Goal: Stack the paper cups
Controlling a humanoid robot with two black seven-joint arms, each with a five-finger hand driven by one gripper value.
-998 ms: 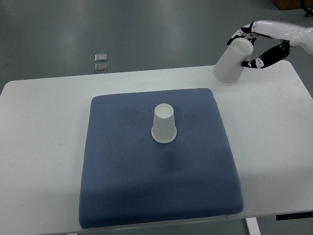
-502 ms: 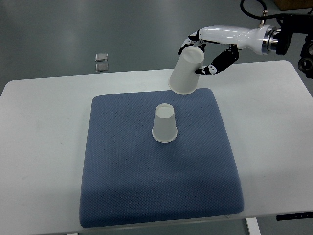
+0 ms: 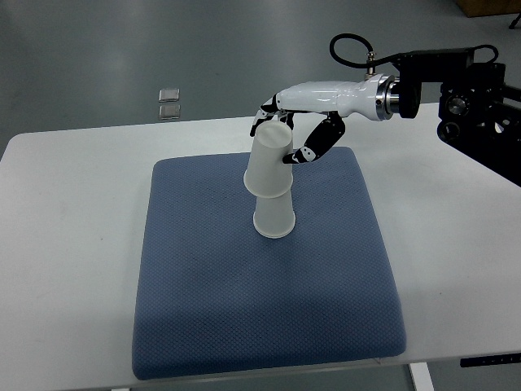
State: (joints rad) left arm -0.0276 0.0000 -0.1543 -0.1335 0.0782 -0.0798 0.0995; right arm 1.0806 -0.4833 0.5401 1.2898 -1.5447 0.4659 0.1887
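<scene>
Right hand, arm outstretched, grips tilted paper cup over upturned cup.

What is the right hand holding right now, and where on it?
The right hand grips an upside-down paper cup around its upper end, near the base.

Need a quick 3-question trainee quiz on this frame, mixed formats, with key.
1. True or false: the right hand grips an upside-down cup.
2. Multiple choice: the held cup is A) lying on the table, B) right above the cup on the pad, tilted, C) beside the pad.
3. Fill in: the lower cup stands upside down on the blue ____.

Key: 1 true; 2 B; 3 pad. The cups are not fully nested yet. The left hand is out of view.
</scene>
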